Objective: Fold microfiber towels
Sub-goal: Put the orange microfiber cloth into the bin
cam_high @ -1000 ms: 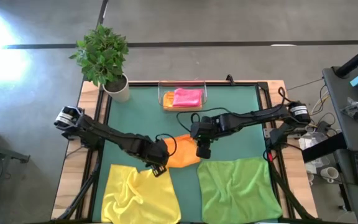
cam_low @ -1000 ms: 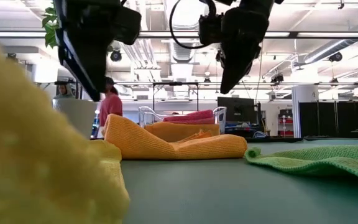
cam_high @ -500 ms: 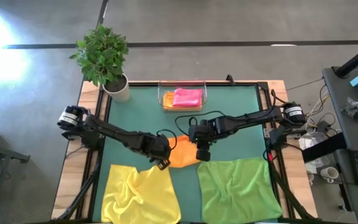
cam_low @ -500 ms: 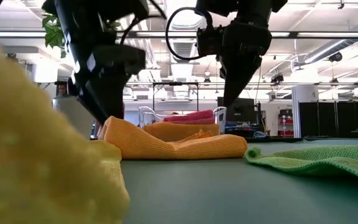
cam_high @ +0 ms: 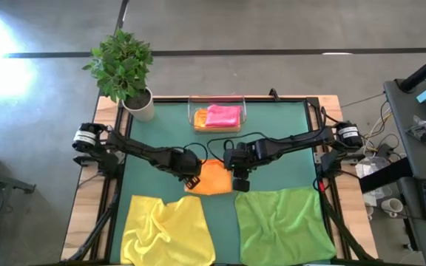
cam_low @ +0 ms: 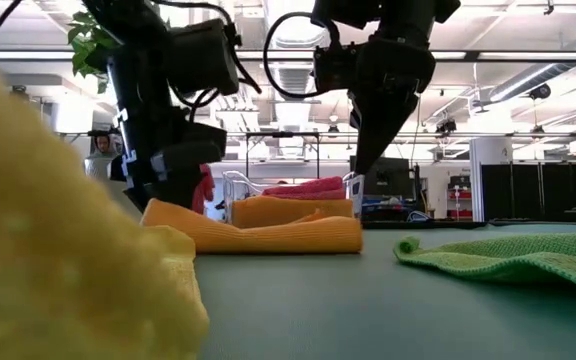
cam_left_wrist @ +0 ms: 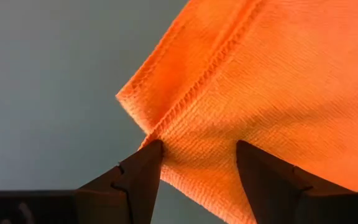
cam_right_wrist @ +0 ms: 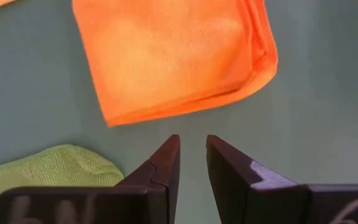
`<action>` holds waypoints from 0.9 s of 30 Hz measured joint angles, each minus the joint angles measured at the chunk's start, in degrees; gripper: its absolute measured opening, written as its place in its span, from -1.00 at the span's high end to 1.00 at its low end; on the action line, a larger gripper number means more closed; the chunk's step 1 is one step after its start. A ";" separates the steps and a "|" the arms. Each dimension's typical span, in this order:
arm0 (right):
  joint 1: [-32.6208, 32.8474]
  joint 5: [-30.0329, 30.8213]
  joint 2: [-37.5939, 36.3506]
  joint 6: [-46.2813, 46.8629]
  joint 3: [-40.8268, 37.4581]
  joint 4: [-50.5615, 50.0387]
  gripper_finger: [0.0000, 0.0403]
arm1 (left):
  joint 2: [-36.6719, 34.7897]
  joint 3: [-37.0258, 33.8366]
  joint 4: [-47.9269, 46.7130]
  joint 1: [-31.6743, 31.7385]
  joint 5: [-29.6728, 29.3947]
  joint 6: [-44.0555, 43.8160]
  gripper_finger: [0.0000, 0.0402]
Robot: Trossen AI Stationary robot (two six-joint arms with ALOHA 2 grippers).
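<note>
High view: the folded orange microfiber towel [cam_high: 213, 178] lies mid-counter. The left claw [cam_high: 191, 177], fingers spread, touches its edge; the right claw [cam_high: 240, 184], nearly pressed together and empty, hovers just beside it.

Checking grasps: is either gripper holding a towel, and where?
Left gripper straddles the folded orange towel at its corner, jaws open; right gripper holds nothing.

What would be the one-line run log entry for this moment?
left gripper: open, at corner of folded orange microfiber towel | right gripper: nearly closed, empty, above mat beside towel | yellow, green towels: unfolded
</note>
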 joint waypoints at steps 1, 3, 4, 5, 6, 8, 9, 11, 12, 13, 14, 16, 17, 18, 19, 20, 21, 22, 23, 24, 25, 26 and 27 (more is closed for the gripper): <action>0.00 -0.01 0.00 0.34 0.00 0.24 0.66 | -0.02 -0.12 -0.19 0.59 -0.01 0.07 0.04; 0.00 0.00 0.00 0.48 0.00 0.75 0.66 | -0.04 -0.14 0.05 1.55 -1.18 0.43 0.04; 0.00 -0.01 0.00 0.47 0.00 0.96 0.66 | -0.04 -0.09 0.07 1.89 -2.59 0.52 0.04; 0.00 0.01 0.00 0.49 0.00 1.29 0.66 | -0.04 0.10 -0.14 2.23 -4.28 0.61 0.04; 0.00 -0.01 0.00 0.58 0.00 1.74 0.66 | -0.10 0.31 -0.06 2.53 -5.80 1.47 0.04; 0.00 -0.01 0.09 0.62 0.00 3.36 0.66 | -0.19 0.71 0.21 3.21 -7.31 3.15 0.04; 0.00 -0.01 0.11 0.62 0.00 4.28 0.66 | -0.19 1.01 0.04 3.43 -7.30 3.71 0.04; 0.00 -0.04 0.11 0.97 0.00 6.15 0.66 | -0.70 1.63 -0.56 3.54 -6.34 4.72 0.04; -0.01 -0.04 0.11 1.50 0.00 7.24 0.66 | -1.19 1.92 -0.83 3.47 -5.74 4.84 0.04; -0.03 -0.04 0.11 2.35 0.00 8.29 0.66 | -1.63 2.26 -0.88 3.20 -5.29 4.70 0.04; -0.13 -0.04 0.11 2.85 0.00 9.07 0.66 | -2.50 2.33 -0.67 2.80 -4.61 4.59 0.04; -0.29 -0.04 0.11 4.38 0.00 10.51 0.66 | -4.24 2.28 -1.59 1.71 -3.95 3.62 0.04; -0.39 -0.09 0.11 5.30 0.00 11.12 0.66 | -5.51 2.17 -1.81 0.97 -3.73 2.34 0.04; -0.56 -0.28 0.11 6.12 0.00 11.33 0.66 | -6.61 1.91 -1.91 0.06 -3.49 0.82 0.04; -0.72 -0.52 0.22 7.55 0.00 11.37 0.66 | -7.77 1.62 -2.10 -1.07 -3.40 -0.97 0.04; -1.01 -1.08 0.33 9.02 0.00 11.60 0.66 | -8.87 1.35 -2.23 -2.39 -3.38 -2.67 0.04; -1.16 -2.15 0.39 10.37 0.00 11.51 0.66 | -9.64 1.07 -1.78 -3.73 -3.34 -4.31 0.04; -1.48 -2.76 0.43 11.79 -0.02 11.36 0.66 | -10.07 0.82 -0.99 -4.98 -3.34 -5.95 0.04; -1.68 -3.10 0.44 12.62 -0.02 11.46 0.66 | -10.13 0.69 -0.75 -6.19 -3.42 -7.26 0.04; -1.87 -3.17 0.44 13.39 -0.02 11.56 0.66 | -10.08 0.33 -0.45 -7.21 -3.46 -8.14 0.04; -2.13 -3.18 0.60 14.06 -0.02 11.65 0.66 | -9.62 0.01 -0.16 -8.05 -3.80 -8.93 0.04; -2.40 -3.21 0.86 14.66 -0.02 12.06 0.66 | -8.81 -0.05 -0.11 -8.58 -4.09 -9.14 0.04; -2.71 -3.23 0.98 14.96 0.00 12.39 0.66 | -7.68 -0.05 -0.11 -8.82 -4.32 -9.16 0.04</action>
